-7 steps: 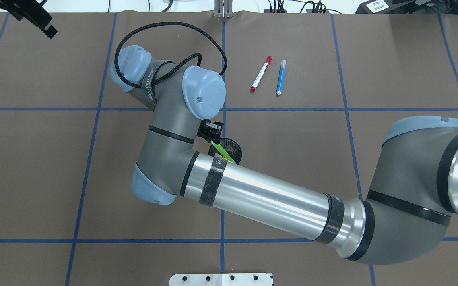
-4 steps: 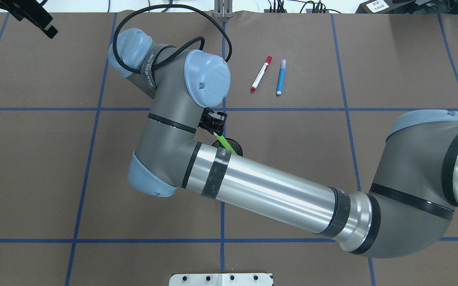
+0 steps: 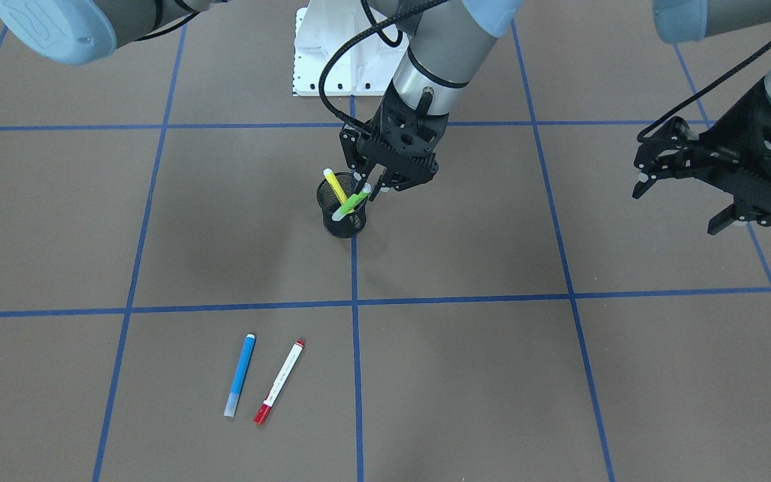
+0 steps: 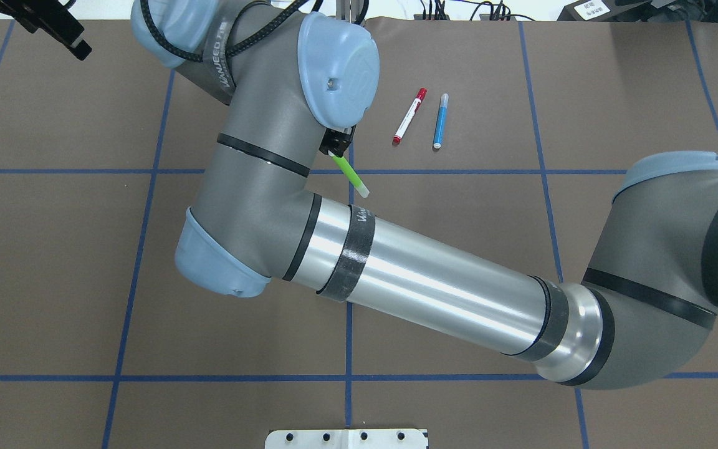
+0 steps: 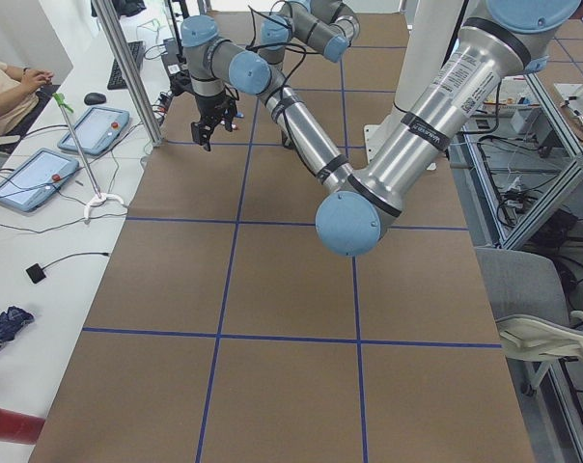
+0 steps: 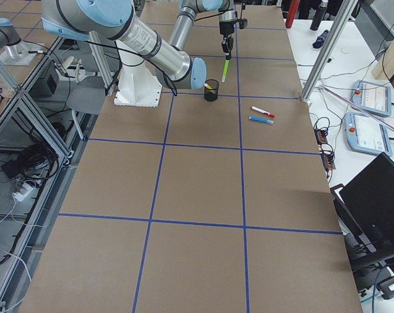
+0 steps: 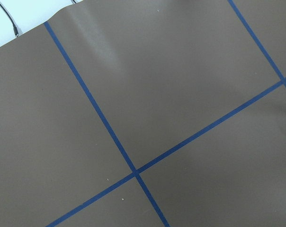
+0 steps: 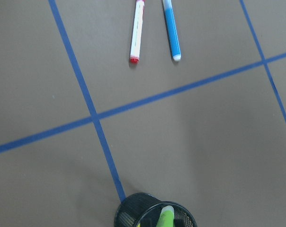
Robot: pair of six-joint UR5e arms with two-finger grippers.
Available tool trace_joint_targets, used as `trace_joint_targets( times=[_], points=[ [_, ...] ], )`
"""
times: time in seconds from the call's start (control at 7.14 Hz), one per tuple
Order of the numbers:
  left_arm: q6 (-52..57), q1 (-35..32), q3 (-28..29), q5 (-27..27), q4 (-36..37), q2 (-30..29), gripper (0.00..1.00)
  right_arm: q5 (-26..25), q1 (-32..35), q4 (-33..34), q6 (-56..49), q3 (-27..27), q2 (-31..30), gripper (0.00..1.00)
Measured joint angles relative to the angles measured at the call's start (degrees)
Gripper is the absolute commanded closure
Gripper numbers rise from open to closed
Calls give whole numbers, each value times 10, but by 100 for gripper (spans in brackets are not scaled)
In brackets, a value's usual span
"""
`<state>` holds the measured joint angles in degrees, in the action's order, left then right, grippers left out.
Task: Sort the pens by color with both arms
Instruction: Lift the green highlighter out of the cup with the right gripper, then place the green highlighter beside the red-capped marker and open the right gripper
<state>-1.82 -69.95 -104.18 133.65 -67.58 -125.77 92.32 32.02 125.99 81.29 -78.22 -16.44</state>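
Right gripper [image 3: 373, 189] is clamping the light green pen [image 3: 352, 204], carrying it higher above the black mesh cup [image 3: 343, 226] than a second ago. Yellow pen [image 3: 335, 187] is standing inside the cup. Beyond, red-ended pen [image 3: 280, 381] and blue pen [image 3: 240, 375] are lying side by side on the table. Left gripper [image 3: 680, 207] is hanging with fingers spread, empty.

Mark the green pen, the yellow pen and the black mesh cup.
green pen [image 3: 353, 202]: exterior front-facing view, mid barrel.
yellow pen [image 3: 334, 185]: exterior front-facing view, barrel above the cup rim.
black mesh cup [image 3: 345, 229]: exterior front-facing view, lower outer wall.
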Motion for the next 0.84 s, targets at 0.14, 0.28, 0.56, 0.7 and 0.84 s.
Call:
trace_joint_targets(
  times=[0.14,0.28,0.56,0.7,0.84],
  points=[
    [0,0,0,0,0,0,0,-36,1,-2,2,-12,3,100],
    [0,1,1,0,0,0,0,-71,1,-9,5,-17,3,100],
    [-1,1,2,-1,0,0,0,-138,1,-42,8,-14,-6,100],
    [-1,2,3,-1,-1,0,0,-176,1,-78,9,-8,-20,100],
    [-1,2,3,-1,-1,0,0,-213,1,-130,12,12,-36,100]
  ],
)
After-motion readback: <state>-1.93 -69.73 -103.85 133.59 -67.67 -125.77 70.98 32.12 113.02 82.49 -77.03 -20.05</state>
